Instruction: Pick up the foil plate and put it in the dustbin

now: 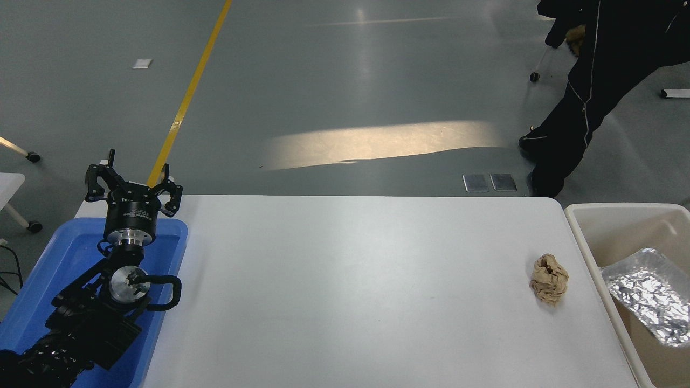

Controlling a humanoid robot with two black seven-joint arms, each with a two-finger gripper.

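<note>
At your 8 o'clock, the left arm is sitting parked over the blue plastic tub (38,285), which is standing on the table's left end. The left gripper (132,180) is pointing toward 12 o'clock, just past the tub's far rim, with its black fingers (97,180) spread wide and gripping nothing.

The white table (350,291) is filling the middle of your view. Toward 3 o'clock on it, near the right edge, a small crumpled brown paper ball (549,279) is lying by itself, well apart from the left gripper.

Past the table's right edge, at your 4 o'clock, the cream dustbin (598,213) is standing just beside the table. The foil plate (647,293) is going down into it, tilted, with its shiny crinkled inside facing up and its right part running out of the picture.

You are not seeing the right arm or its gripper anywhere in this view.

At 1 o'clock, beyond the table's far corner, a person in dark clothing (593,81) is standing on the grey floor, with one shoe close to two small floor plates (489,182).
</note>
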